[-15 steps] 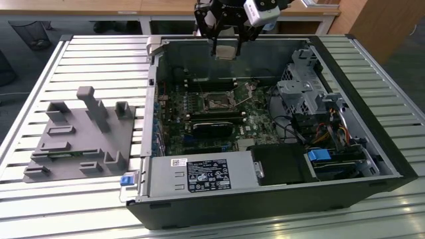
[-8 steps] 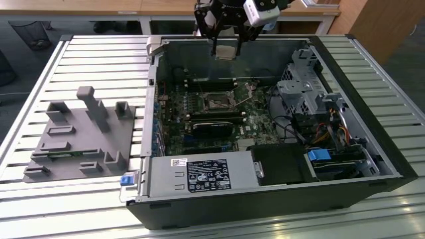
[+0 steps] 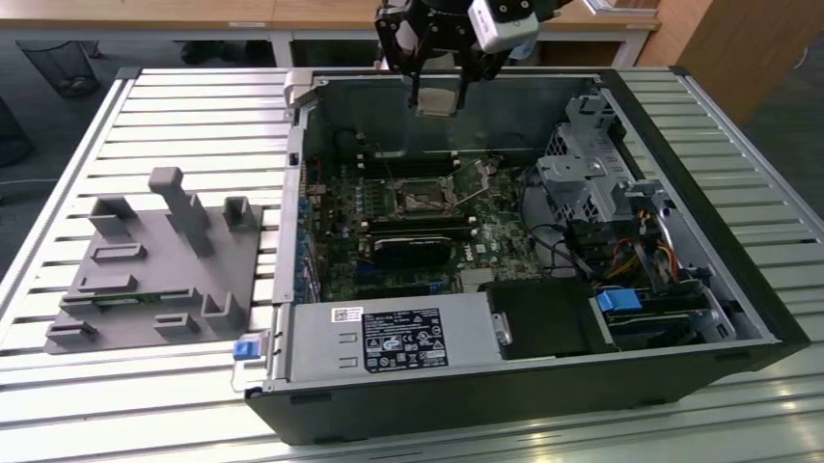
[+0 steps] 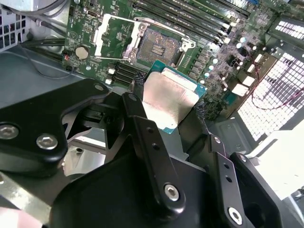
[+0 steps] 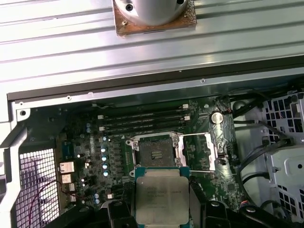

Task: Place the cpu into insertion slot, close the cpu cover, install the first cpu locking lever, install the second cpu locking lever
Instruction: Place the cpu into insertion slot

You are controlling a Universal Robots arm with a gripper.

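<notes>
Hovering over the open PC case [image 3: 515, 386] on the slatted worktop [image 3: 168, 106], the hand [image 3: 438, 102] pinches the cpu [image 5: 160, 199] by two opposite edges, metal face toward the wrist. The insertion slot [image 5: 154, 154] sits bare on the green board, well below the chip & nearer the case's middle, w/ the cpu cover [image 5: 197, 152] open just beside it. Chip edges look approx. square to the slot.
</notes>
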